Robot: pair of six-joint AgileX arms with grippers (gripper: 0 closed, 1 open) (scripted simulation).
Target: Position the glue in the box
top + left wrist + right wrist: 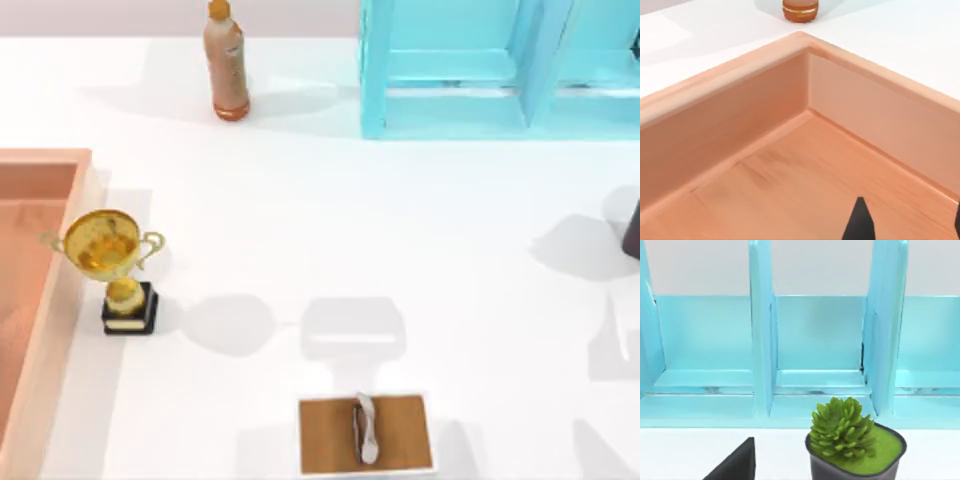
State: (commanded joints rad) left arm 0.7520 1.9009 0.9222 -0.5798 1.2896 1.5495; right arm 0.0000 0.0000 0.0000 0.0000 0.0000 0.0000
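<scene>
The glue is out of view. The salmon-pink box lies at the table's left edge, cut off by the top view's border. In the left wrist view I look down into one inner corner of the box, onto its bare floor. My left gripper hangs over that floor, open, its two black fingertips wide apart with nothing between them. A dark finger of my right gripper points toward the light-blue shelf, beside a potted plant.
A gold trophy stands just right of the box. An orange-brown bottle is at the back, past the box corner. The shelf unit fills the back right. A brown-topped block sits at the front. The succulent pot stands before the shelf.
</scene>
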